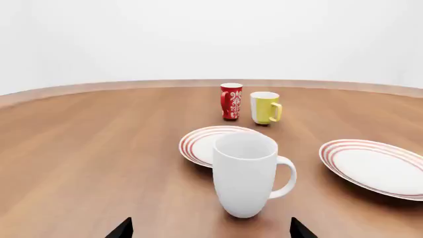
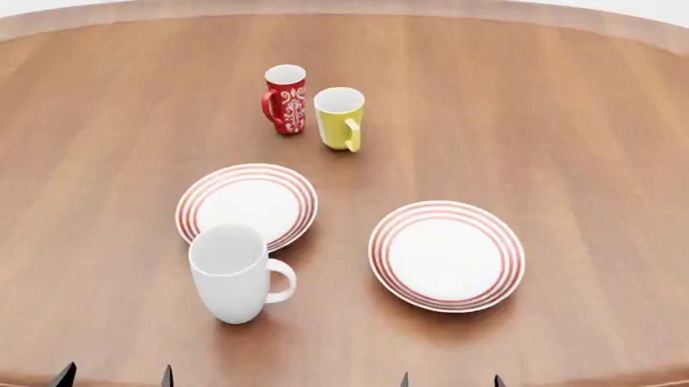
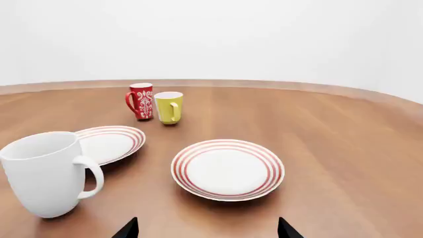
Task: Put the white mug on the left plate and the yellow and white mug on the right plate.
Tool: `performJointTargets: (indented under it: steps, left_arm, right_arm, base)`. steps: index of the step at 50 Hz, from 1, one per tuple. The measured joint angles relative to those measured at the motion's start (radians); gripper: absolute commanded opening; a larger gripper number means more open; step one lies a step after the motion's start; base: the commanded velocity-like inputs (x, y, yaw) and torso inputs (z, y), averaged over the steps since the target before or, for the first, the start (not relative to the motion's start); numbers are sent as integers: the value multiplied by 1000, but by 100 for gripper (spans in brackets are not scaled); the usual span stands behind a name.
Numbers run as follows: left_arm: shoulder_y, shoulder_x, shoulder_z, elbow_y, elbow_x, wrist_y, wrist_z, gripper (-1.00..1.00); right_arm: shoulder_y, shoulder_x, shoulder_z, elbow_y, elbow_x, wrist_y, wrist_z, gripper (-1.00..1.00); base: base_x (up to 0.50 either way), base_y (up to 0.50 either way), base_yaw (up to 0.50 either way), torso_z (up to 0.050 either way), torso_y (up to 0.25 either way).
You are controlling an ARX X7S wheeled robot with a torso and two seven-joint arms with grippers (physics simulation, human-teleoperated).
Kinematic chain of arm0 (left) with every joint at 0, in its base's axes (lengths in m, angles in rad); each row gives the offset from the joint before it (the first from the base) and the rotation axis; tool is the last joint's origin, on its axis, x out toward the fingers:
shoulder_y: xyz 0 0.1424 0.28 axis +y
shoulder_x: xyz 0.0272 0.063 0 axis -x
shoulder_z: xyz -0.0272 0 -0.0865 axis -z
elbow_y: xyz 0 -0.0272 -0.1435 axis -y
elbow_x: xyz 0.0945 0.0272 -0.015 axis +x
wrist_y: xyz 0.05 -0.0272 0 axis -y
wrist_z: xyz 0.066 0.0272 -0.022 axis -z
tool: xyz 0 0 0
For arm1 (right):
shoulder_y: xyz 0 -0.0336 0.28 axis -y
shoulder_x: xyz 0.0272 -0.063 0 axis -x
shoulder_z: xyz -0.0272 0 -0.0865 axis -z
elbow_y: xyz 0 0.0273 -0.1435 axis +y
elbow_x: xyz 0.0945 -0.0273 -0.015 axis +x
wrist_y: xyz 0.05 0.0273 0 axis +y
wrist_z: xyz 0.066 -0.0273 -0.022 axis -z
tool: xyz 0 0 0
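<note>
A: Item one, the white mug (image 2: 234, 274). Any brand or lettering showing?

B: None readable. It is standing upright on the wooden table (image 2: 560, 105), just beside the near edge of the left plate (image 2: 248, 203), handle pointing toward the right plate (image 2: 447, 255).

A: Item two, the yellow and white mug (image 2: 340, 118)?

B: It is standing upright farther back, just beside the red mug with white ornament (image 2: 286, 98). The ornament is a pattern, not writing. Both are sitting well apart from the plates.

A: Left gripper (image 1: 210, 230)?

B: Its two dark fingertips are showing spread, holding nothing. The white mug (image 1: 246, 174) is standing near, ahead of the gap between them.

A: Right gripper (image 3: 207, 229)?

B: Also spread and holding nothing. The right plate (image 3: 228, 168) is lying near, directly ahead of it; the yellow and white mug (image 3: 169, 107) is sitting well beyond, off to the left side.
</note>
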Motion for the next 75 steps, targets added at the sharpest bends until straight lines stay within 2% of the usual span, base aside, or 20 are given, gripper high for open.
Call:
performJointTargets:
  steps: [11, 21, 57, 63, 75]
  left_arm:
    - [-5, -27, -9, 35, -49, -59, -31, 100]
    - [-2, -56, -21, 140, -112, -140, -51, 100]
    - [25, -119, 20, 240, -147, -164, -107, 100]
    - [31, -125, 25, 245, -149, -162, -116, 100]
    - [30, -138, 31, 256, -158, -172, -132, 100]
  right_arm:
    - [-9, 19, -31, -64, 12, 67, 36, 100]
    - [-19, 36, -68, -157, 14, 121, 89, 100]
    - [-22, 94, -142, -249, 50, 180, 166, 100]
    - [-25, 99, -148, -251, 59, 185, 176, 100]
    - [-31, 106, -141, -270, 123, 167, 174, 100]
  base:
    - [0, 0, 0, 0, 0]
    - [0, 0, 500, 0, 0]
    - [0, 0, 500, 0, 0]
    - [0, 0, 0, 0, 0]
    - [142, -480, 0, 0, 0]
